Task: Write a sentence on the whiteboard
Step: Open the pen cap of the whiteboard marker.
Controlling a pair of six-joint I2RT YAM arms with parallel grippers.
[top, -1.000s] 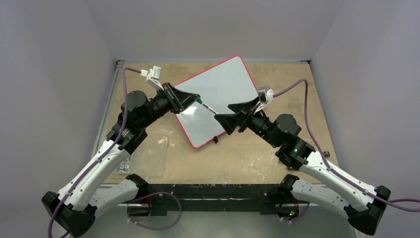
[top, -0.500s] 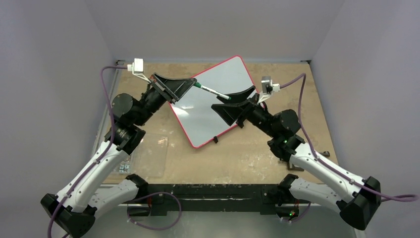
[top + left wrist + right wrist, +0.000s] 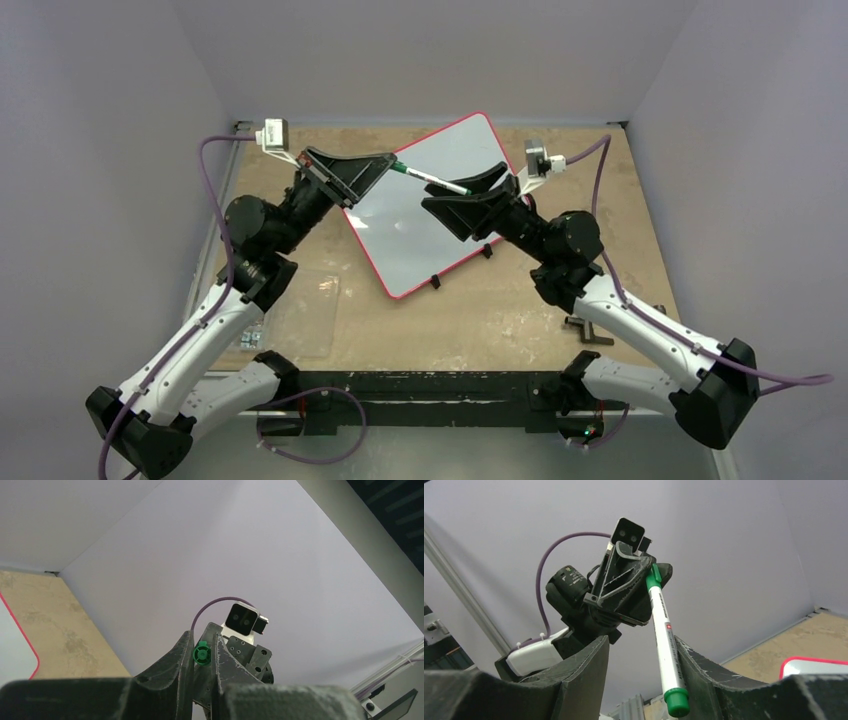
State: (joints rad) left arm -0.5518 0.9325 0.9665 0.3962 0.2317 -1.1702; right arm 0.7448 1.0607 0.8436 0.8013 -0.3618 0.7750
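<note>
From my seat this reads as the preparation step, not the writing itself: the whiteboard lies flat and skewed on the bench, and I can see no strokes on it in the overhead view. Both arms are raised above the board with the green-and-white marker bridging the gap between them. My left claw is pinched on one end of the marker; its wrist view shows the round green cap squeezed between the fingers. My right claw stands partly open around the other end, and in its wrist view the green butt sits close against one finger with nothing clamped. I judge this to be either an uncapping or a handover. The next move calls for closing the right claw squarely on that green end, centred so it does not skid off, then pulling straight along the marker's axis.
</note>
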